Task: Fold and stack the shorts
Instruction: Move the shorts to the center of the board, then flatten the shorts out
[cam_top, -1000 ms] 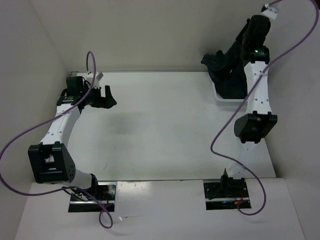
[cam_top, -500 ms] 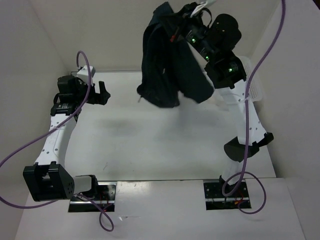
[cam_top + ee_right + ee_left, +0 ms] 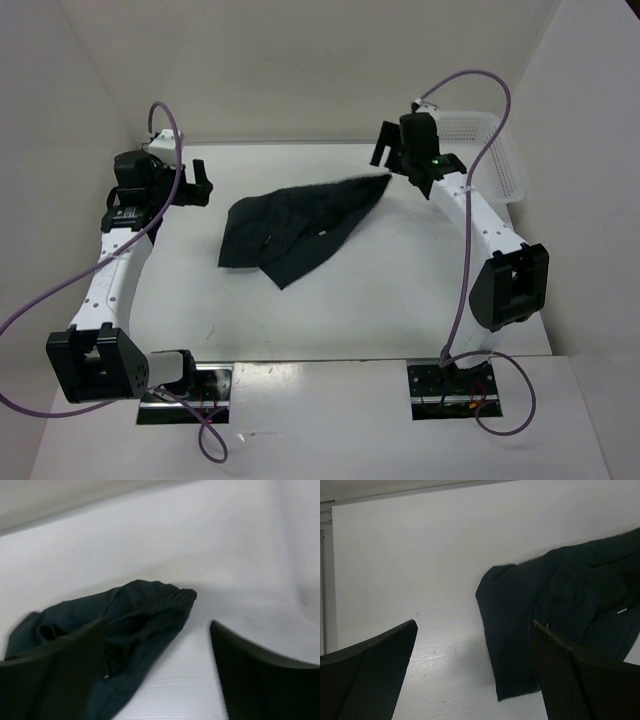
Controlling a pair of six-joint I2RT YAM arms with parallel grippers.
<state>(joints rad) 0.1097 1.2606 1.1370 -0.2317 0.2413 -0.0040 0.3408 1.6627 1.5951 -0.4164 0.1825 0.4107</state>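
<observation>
Shorts (image 3: 300, 228) lie loose on the white tabletop (image 3: 330, 310), roughly mid-table and a bit toward the far side. They are dark navy/black, spread out flat-ish and rumpled, not folded. One corner points toward the near edge, and a narrow end stretches right toward the right gripper (image 3: 382, 152). A small white tag mark (image 3: 322, 232) shows on the fabric, also seen in the left wrist view (image 3: 622, 611).

The right gripper hovers just beside the shorts' right end with its jaws apart, clamped on nothing. In the right wrist view the shorts (image 3: 115, 630) lie ahead of and partly behind the left-hand finger (image 3: 50, 675); I cannot tell if the cloth touches it.

The left gripper (image 3: 203, 184) sits at the far left of the tabletop, clear of the shorts, jaws apart. In the left wrist view its fingers (image 3: 365, 680) frame bare tabletop plus the shorts' left edge (image 3: 520, 645).

A white mesh basket (image 3: 470, 118) stands at the far right corner, behind the right arm. A purple cable (image 3: 160, 120) loops off each arm.
</observation>
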